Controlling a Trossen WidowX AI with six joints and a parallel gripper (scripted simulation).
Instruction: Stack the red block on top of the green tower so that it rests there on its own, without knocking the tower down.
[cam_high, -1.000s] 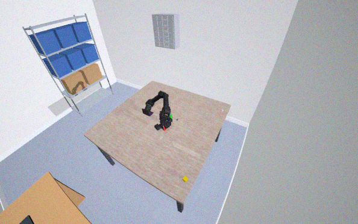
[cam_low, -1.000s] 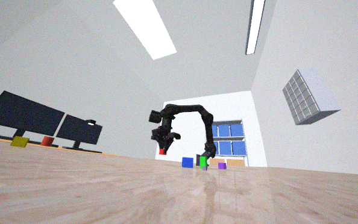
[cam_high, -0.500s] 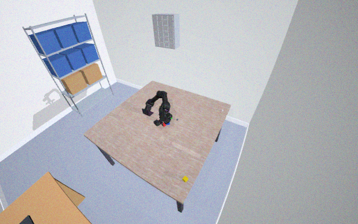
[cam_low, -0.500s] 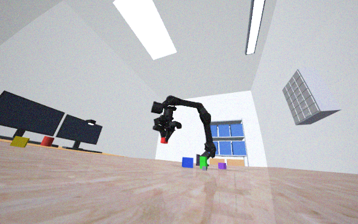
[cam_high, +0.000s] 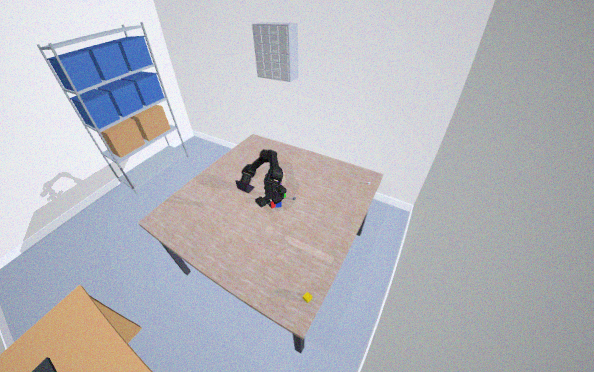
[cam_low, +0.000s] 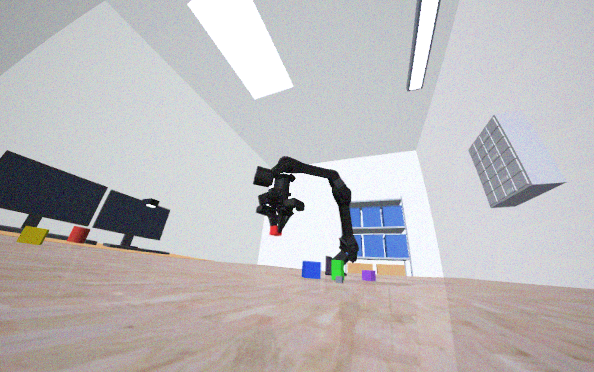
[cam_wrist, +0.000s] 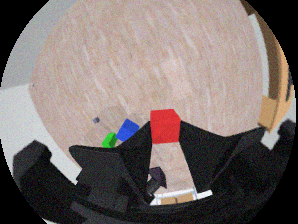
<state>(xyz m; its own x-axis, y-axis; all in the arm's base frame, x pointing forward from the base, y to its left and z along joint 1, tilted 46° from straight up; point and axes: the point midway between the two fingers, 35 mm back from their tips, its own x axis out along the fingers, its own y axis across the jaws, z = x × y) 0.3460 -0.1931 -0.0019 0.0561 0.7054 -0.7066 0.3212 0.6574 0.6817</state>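
No legible text, label, brand, number or sign is showing in any of the three views. The blue bins (cam_high: 107, 60) and brown boxes (cam_high: 136, 128) on the shelf, the grey wall cabinet (cam_high: 274, 51), the coloured blocks on the table (cam_high: 240, 235) and the dark monitors (cam_low: 47, 190) are all presenting plain, unmarked faces. The arm's black housing is likewise displaying no readable marking at this resolution.
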